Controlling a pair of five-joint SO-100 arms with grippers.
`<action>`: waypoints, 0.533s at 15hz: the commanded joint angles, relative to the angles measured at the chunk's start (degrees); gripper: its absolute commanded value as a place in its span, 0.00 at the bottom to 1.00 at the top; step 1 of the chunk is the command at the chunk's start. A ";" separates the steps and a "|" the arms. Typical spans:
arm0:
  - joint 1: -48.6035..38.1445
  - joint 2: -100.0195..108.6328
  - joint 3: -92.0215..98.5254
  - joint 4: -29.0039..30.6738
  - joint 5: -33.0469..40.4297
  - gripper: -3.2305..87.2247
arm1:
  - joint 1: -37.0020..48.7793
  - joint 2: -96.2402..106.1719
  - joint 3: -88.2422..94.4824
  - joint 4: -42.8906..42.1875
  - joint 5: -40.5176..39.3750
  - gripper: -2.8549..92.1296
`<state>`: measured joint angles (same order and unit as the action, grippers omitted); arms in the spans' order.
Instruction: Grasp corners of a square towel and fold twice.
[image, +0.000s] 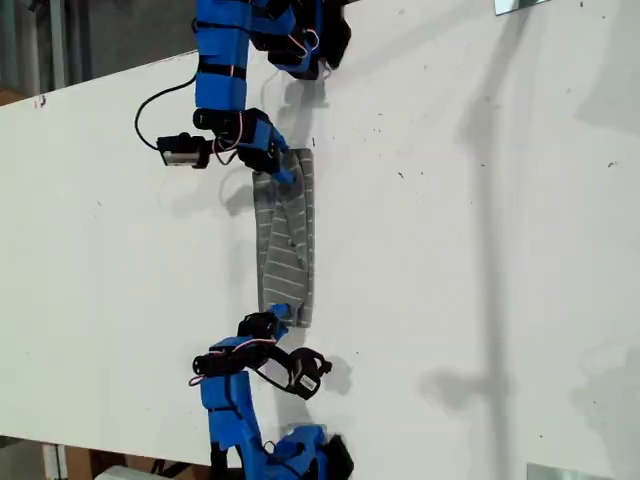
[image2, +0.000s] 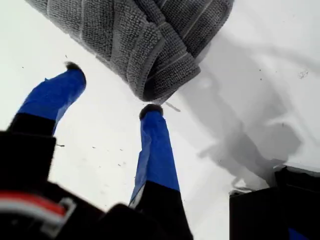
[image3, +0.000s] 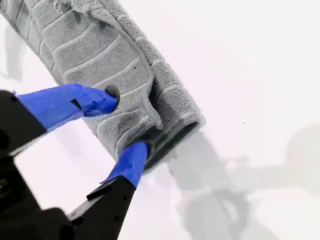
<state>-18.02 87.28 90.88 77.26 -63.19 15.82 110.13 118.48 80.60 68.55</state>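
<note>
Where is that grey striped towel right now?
The towel lies folded into a narrow strip on the white table, near the middle of the exterior view, stretched between the two blue arms with a gripper at each end.

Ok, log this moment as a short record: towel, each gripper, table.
towel: grey, pale stripes, folded into a narrow strip, lying flat
first: my first gripper open, tips just short of a folded towel end, holding nothing
second: my second gripper open, jaws straddling the folded layers at a towel end
table: white, bears the towel
</note>
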 joint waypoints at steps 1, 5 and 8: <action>-1.85 0.88 -6.15 4.04 1.05 0.23 | 1.93 4.75 -3.78 2.20 -0.44 0.34; -9.58 12.66 -3.34 10.11 3.52 0.34 | 7.03 5.62 -0.53 1.85 -3.08 0.38; -8.53 15.03 5.54 5.63 2.55 0.34 | 10.20 3.60 11.51 -7.65 -3.96 0.40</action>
<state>-27.16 99.49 94.57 85.52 -59.94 25.31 113.47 127.27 76.55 65.21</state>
